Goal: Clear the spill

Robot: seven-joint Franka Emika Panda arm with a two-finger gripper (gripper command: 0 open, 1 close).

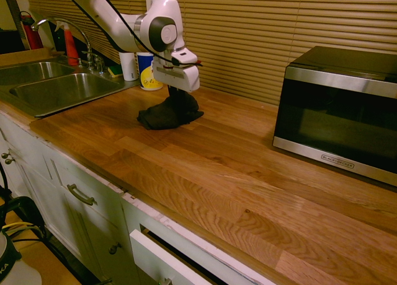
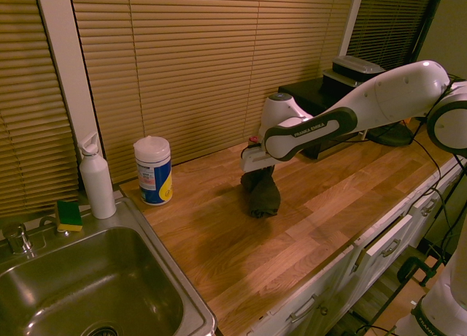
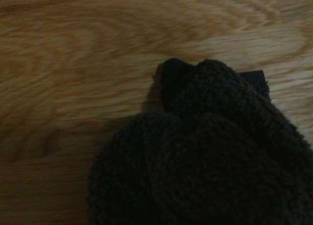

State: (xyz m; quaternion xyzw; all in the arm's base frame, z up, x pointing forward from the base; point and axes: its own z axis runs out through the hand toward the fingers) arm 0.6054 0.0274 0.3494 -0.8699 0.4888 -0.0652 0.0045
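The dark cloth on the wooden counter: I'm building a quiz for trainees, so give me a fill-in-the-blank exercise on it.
1. The dark bunched terry cloth rests on the ____ countertop.
2. The gripper stands directly ____ the cloth.
3. The black appliance with a silver frame is a ____.

Missing words: wooden; above; microwave

Dim, warm amber light throughout — soft glare on the surface (image 1: pixel 260 192); the wrist view is slightly blurred — the cloth (image 3: pixel 210 156) nearly black.
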